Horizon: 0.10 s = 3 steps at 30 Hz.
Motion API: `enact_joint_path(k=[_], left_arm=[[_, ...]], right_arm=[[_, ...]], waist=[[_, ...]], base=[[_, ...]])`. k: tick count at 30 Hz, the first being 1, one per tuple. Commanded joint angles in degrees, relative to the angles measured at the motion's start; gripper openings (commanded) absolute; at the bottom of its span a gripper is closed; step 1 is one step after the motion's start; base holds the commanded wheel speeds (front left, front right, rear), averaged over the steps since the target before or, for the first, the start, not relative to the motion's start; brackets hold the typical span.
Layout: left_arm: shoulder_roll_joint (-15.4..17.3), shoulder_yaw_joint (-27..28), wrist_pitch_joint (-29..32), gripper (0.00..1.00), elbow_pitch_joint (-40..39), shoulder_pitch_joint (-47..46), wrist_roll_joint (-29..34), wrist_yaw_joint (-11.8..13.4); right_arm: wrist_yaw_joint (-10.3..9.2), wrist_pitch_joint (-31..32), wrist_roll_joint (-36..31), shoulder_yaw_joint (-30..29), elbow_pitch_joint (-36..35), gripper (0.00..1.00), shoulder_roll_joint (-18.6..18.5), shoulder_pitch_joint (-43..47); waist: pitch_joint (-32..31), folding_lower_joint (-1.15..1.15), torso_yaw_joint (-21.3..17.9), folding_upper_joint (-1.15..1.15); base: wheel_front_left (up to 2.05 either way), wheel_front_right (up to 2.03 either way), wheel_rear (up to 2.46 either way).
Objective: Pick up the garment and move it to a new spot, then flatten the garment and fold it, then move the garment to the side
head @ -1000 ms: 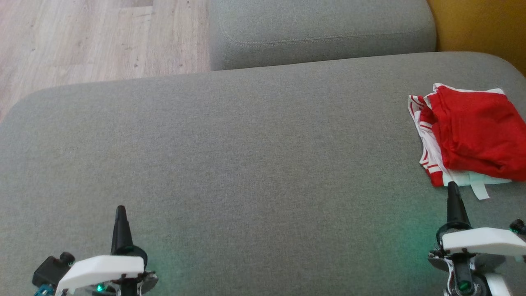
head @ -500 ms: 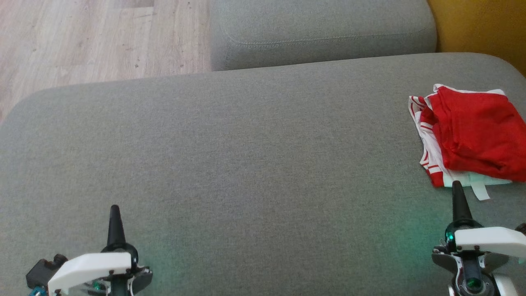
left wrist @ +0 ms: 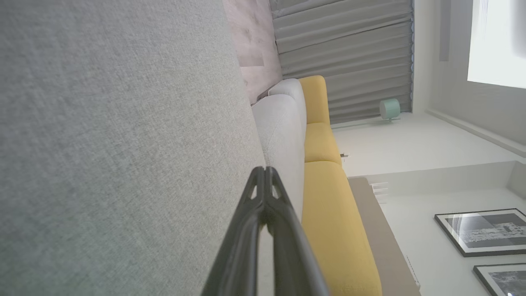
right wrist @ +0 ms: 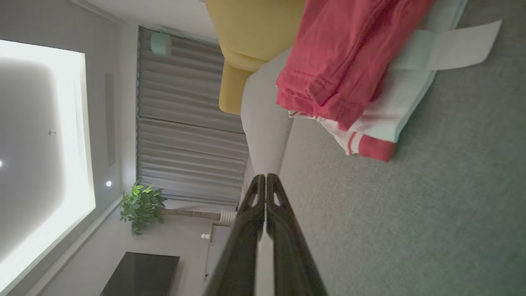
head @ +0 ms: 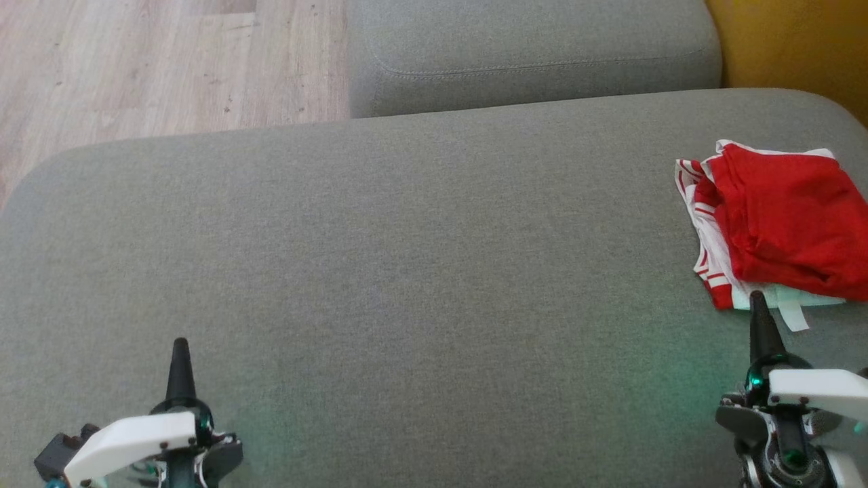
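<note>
The red garment (head: pixel 780 224) lay folded at the far right of the grey sofa seat (head: pixel 407 271), with white, red-striped fabric showing under its left and near edges and a pale tab sticking out at the near side. The right end effector (head: pixel 759 312) sat low at the right, both dark fingers pressed flat together, nothing between them. Its tip pointed up at the garment's near edge. From the right wrist, the striped corner lay off to one side of the fingers, near but clear of them. Over on the other side, the left end effector (head: pixel 180 352) was closed up just as tight and just as empty, poised above bare grey fabric well away from the garment. Beyond the seat stood a second grey cushion (head: pixel 529 54), pale wooden floor (head: pixel 135 61) to its left and a yellow sofa (head: pixel 786 41) at the top right corner.
</note>
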Motion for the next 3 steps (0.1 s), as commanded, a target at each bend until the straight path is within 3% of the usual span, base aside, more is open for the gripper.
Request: enact_joint_path(k=[1, 3], left_arm=[[0.9, 2.1, 0.5, 0.00, -2.1, -3.2, -1.7, 0.1], [0.9, 2.3, 0.7, 0.00, -2.1, -3.2, -2.2, 0.1]], right_arm=[[0.37, 0.7, 2.3, 0.6, -2.5, 0.00, -0.3, -2.8], [0.37, 0.8, 3.0, 0.6, -2.5, 0.00, -0.3, -2.9]], waist=[[0.0, 0.00, 0.0, 0.00], [0.0, 0.00, 0.0, 0.00]], base=[[0.00, 0.00, 0.00], [0.00, 0.00, 0.00]])
